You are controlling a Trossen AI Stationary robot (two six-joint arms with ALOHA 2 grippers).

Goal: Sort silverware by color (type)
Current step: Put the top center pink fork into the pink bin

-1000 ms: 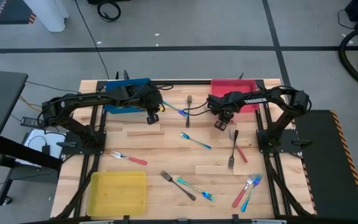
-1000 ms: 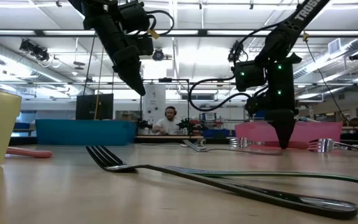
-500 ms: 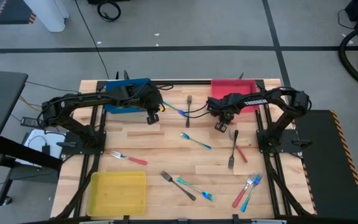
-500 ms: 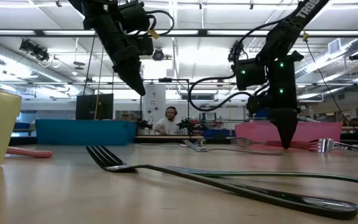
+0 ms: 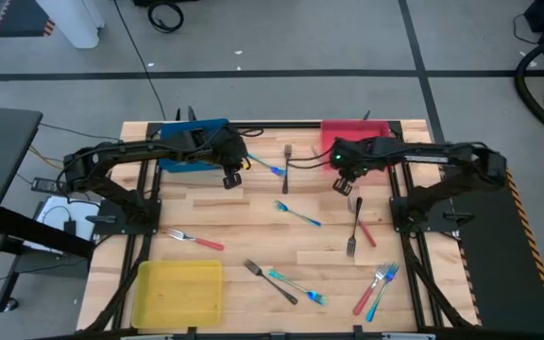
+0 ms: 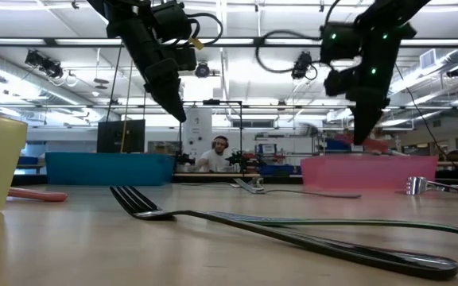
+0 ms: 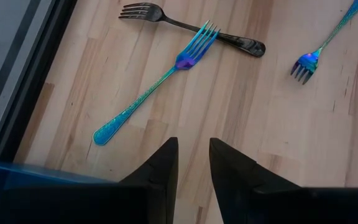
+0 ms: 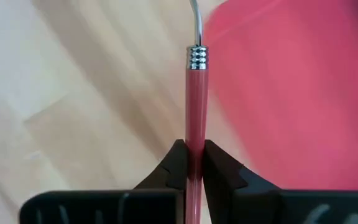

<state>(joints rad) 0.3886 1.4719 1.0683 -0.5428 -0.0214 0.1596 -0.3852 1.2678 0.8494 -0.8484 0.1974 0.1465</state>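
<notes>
Slim forks lie scattered on the wooden table [image 5: 253, 227]: blue ones [image 5: 297, 213], dark grey ones [image 5: 354, 227] and red-handled ones [image 5: 195, 239]. My right gripper [image 5: 344, 186] hangs by the red tray [image 5: 371, 132], raised above the table [image 6: 362, 139], shut on a red-handled utensil [image 8: 195, 99]. My left gripper [image 5: 233, 179] waits in front of the blue tray [image 5: 192, 146], its fingers a narrow gap apart [image 7: 193, 146], above a blue fork [image 7: 160, 87] and a dark fork [image 7: 191, 28]. My right gripper pinches the utensil's red handle [image 8: 195, 134] between its two fingers. The handle runs on past the fingertips, along them, to a ribbed metal collar [image 8: 196, 57] and a thin metal neck. The utensil is lifted clear of the table, over the red tray's edge [image 8: 303, 93].
A yellow tray [image 5: 179, 291] sits at the near left corner. Near the right near corner a red and a blue fork [image 5: 376, 288] lie together; a dark fork [image 5: 270, 281] and a teal one [image 5: 297, 283] lie mid-front. A person [image 6: 217, 155] sits far behind the table.
My right gripper has risen from the table and shifted slightly toward the red tray, its arm stretching out to the right. It has carried the red-handled utensil up with it: the fork head that lay by the red tray in the low view is gone from the table.
</notes>
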